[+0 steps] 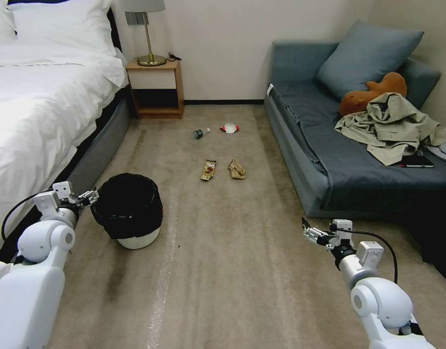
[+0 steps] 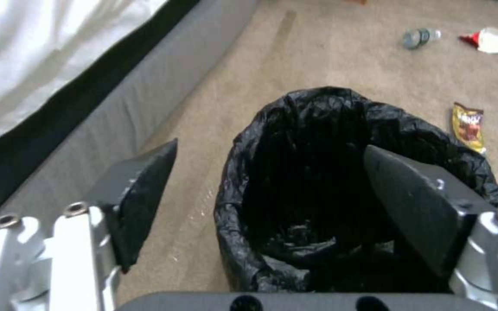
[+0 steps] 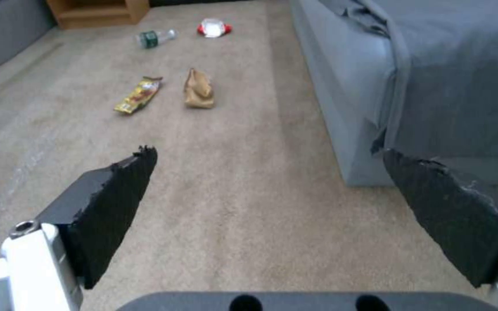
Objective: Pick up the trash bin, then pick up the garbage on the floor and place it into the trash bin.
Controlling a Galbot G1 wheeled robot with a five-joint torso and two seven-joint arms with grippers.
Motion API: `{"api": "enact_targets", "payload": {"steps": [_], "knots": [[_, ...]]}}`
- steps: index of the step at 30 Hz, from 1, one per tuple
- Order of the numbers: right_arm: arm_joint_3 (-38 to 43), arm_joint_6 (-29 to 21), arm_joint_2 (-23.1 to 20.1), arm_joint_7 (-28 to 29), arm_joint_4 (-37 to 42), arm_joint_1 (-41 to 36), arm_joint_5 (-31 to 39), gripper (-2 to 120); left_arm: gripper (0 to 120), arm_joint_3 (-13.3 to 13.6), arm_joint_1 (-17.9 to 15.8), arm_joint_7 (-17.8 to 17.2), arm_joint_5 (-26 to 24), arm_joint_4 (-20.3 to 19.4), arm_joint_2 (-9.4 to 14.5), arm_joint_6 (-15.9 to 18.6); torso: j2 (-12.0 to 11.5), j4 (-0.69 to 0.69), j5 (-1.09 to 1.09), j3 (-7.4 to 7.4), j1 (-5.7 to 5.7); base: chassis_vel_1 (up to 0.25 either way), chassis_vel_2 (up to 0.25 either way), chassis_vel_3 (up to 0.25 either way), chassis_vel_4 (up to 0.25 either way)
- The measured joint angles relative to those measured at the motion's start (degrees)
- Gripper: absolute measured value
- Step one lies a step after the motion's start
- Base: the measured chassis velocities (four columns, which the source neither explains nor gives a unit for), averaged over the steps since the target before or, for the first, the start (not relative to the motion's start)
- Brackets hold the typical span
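Carpeted bedroom floor: left pincer, jaws apart, straddles the bin rim, poised to grip it. Right pincer waits open; garbage lies well ahead of it.

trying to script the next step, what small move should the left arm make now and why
Probably ease the left gripper forward and down so its open fingers straddle the near rim of the trash bin, then close. The bin stands on the carpet ungripped, one finger already over its mouth, and all four litter pieces lie on the floor. The right gripper hangs open by the sofa.
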Motion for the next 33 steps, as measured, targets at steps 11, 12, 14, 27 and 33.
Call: {"api": "enact_targets", "payload": {"steps": [11,12,14,27,33], "knots": [[-0.8,0.1,1.2,-0.1,-2.4,1.0,-1.4,100,98,6.1,-9.2,-0.3,-1.9,9.6,4.1,2.9,0.0,0.00,0.00,0.00,0.00,0.000,0.000,0.000,0.000],[-0.9,0.1,1.4,-0.1,-2.7,1.2,-1.6,100,98,6.8,-10.4,-0.3,-1.9,11.2,4.4,3.1,0.0,0.00,0.00,0.00,0.00,0.000,0.000,0.000,0.000],[-1.1,0.1,1.7,-0.1,-2.9,1.4,-1.9,100,98,7.5,-11.5,-0.2,-1.9,12.8,4.6,3.2,0.0,0.00,0.00,0.00,0.00,0.000,0.000,0.000,0.000],[-1.5,0.2,2.6,-0.1,-4.1,1.9,-3.4,100,97,11.7,-19.8,3.3,2.1,29.1,0.7,1.7,0.0,0.00,0.00,0.00,0.00,0.000,0.000,0.000,0.000],[-1.7,0.4,2.8,-0.1,-4.2,1.6,-4.3,100,97,12.0,-20.8,4.8,4.5,32.7,-1.0,0.5,0.0,0.00,0.00,0.00,0.00,0.000,0.000,0.000,0.000]]}}
